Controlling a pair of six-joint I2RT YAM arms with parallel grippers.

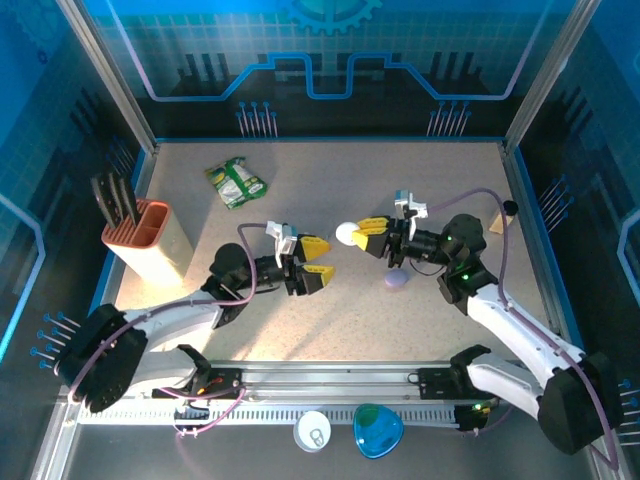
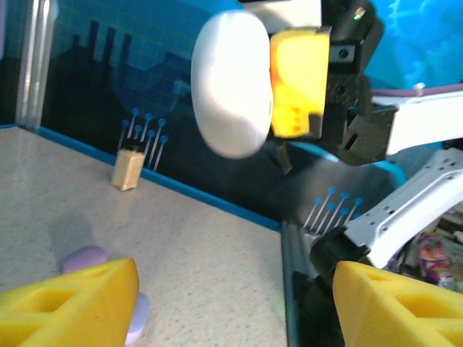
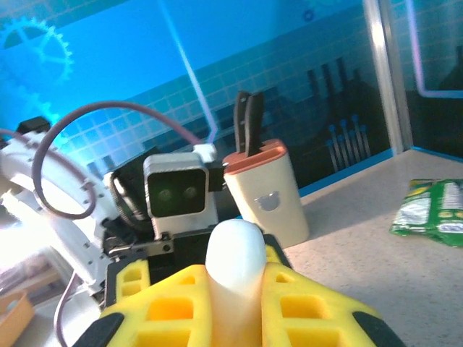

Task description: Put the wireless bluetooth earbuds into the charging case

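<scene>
My right gripper (image 1: 360,236) is shut on a white pebble-shaped charging case (image 1: 347,234) and holds it in the air above the middle of the table. In the right wrist view the case (image 3: 233,249) sticks out between the yellow fingers (image 3: 318,311). The left gripper (image 1: 322,260) stands open a little to the left, facing the case, with nothing between its fingers. From the left wrist the white case (image 2: 231,83) hangs above and ahead of the open left gripper (image 2: 235,303). A lavender rounded piece (image 1: 396,279) lies on the table under the right gripper. The earbuds cannot be made out.
An orange and beige knife block (image 1: 150,238) stands at the left. A green packet (image 1: 236,182) lies at the back. A small wooden block (image 1: 497,223) sits by the right wall. A white lid (image 1: 313,432) and a blue object (image 1: 378,430) lie beyond the front rail.
</scene>
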